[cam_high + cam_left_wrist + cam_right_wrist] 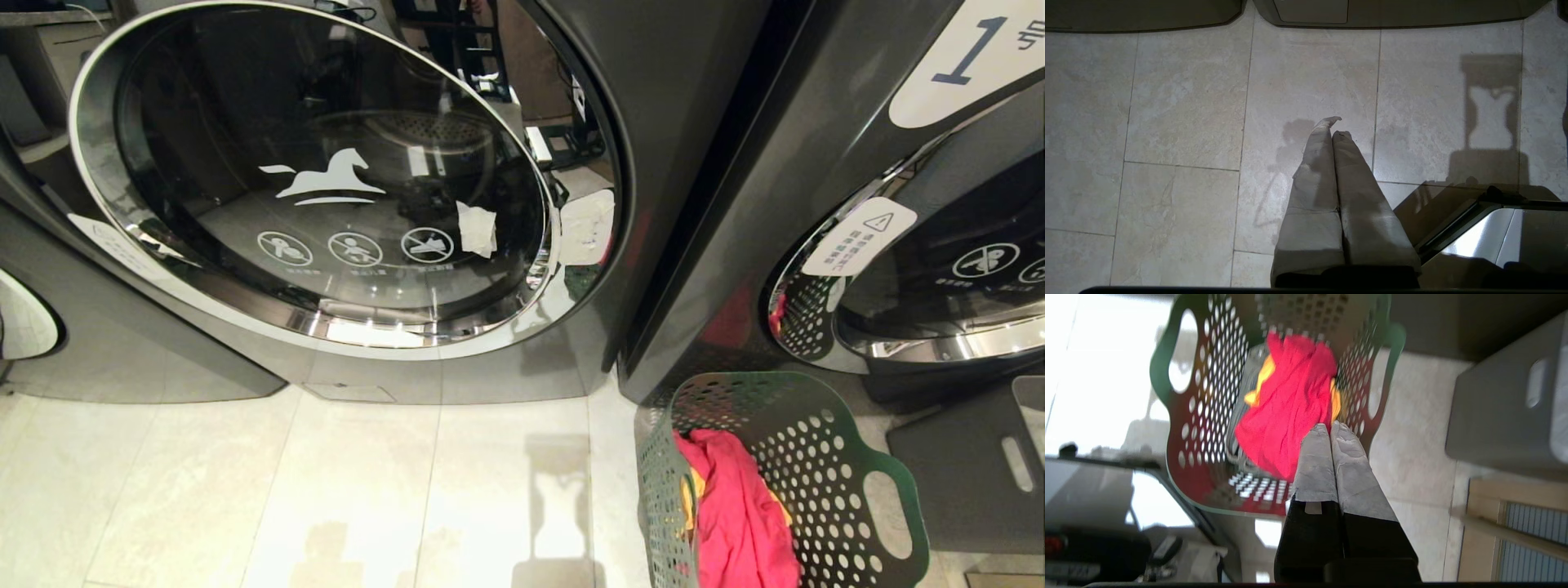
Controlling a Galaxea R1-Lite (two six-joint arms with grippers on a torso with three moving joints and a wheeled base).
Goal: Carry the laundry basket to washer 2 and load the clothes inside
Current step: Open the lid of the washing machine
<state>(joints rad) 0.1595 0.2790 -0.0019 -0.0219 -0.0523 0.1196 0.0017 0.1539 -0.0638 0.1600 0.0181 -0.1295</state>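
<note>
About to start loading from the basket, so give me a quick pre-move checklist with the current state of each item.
1. Dark green perforated plastic laundry basket set down on the tile floor by the machines: ok.
2. Bright pink-red garment and yellow-orange garment lying in the basket: ok.
3. Chrome-ringed round glass door of the dark grey washer shut: not ok.
4. That machine's number label: cannot tell, only the neighbour's white label with numeral 1 shows.
5. Right pincer above the basket, ready to grasp: not ok, shut.
6. Left pincer over bare floor, empty: ok, shut.
</note>
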